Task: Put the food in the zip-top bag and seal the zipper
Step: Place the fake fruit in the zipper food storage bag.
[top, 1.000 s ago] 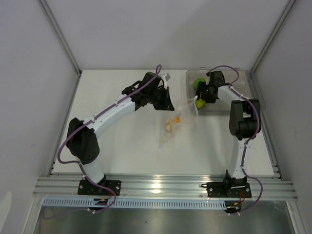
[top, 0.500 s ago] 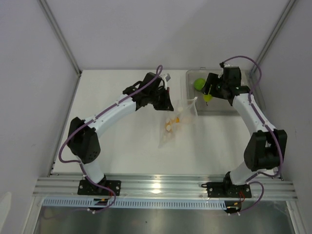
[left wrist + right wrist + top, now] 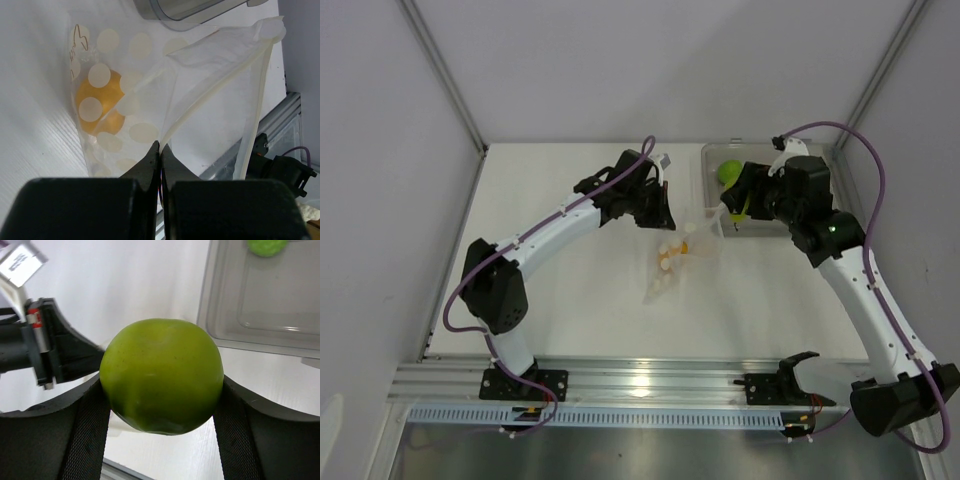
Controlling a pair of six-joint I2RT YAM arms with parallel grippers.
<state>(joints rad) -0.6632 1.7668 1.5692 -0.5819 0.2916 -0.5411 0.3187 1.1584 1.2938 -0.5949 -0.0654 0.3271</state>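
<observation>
The right gripper (image 3: 162, 407) is seen with its two black fingers (image 3: 85, 435) spread around a lime-green piece (image 3: 161, 375), which is pinched between them and fills the middle of the right wrist view. From above, this gripper is held in the air at the near left corner of a clear rigid tray (image 3: 712, 158), just beside the raised mouth of the zip-top bag (image 3: 672, 265). A second lime-green piece (image 3: 729, 172) is left lying in the far left part of the tray. The left gripper (image 3: 161, 162) is shown with its fingers pressed together on one lip of the bag's mouth, so that the edge is lifted and the mouth is held open. The zipper (image 3: 215, 93) is seen as a pale strip running up from that pinch to the bag's far corner. An orange piece (image 3: 100, 107) is already lodged inside the bag, behind the face printed with pale round dots. The lower part of the bag is laid on the white table (image 3: 570, 300), between the two arms and nearer the left one.
</observation>
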